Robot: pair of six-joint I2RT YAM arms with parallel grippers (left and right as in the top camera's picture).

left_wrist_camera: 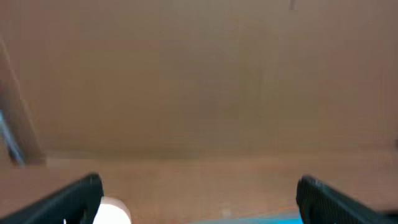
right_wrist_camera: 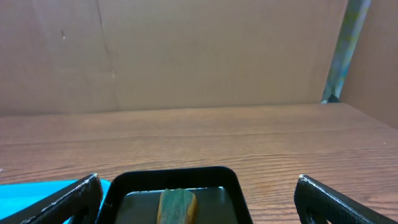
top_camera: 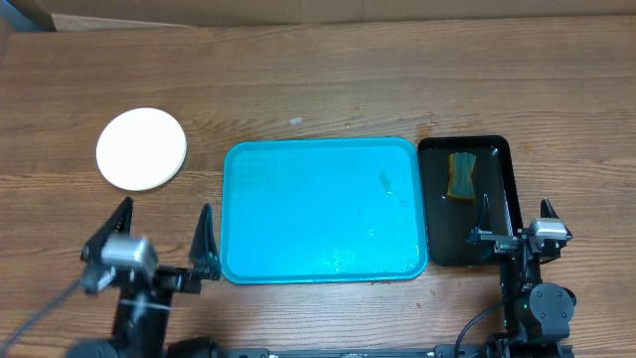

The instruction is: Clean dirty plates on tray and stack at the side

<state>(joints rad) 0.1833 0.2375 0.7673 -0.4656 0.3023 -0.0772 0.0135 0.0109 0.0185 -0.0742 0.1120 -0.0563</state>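
A stack of plates (top_camera: 141,149), white on top, sits on the table at the far left; how many are in it I cannot tell. Its edge shows in the left wrist view (left_wrist_camera: 113,210). The turquoise tray (top_camera: 323,210) lies in the middle with nothing on it but faint smudges; its corner shows in the right wrist view (right_wrist_camera: 37,190). My left gripper (top_camera: 164,235) is open and empty, in front of the plates and left of the tray. My right gripper (top_camera: 515,219) is open and empty over the near end of the black tray.
A narrow black tray (top_camera: 467,199) lies right of the turquoise tray and holds a green-and-yellow sponge (top_camera: 461,176), also in the right wrist view (right_wrist_camera: 176,206). Cardboard walls stand behind the table.
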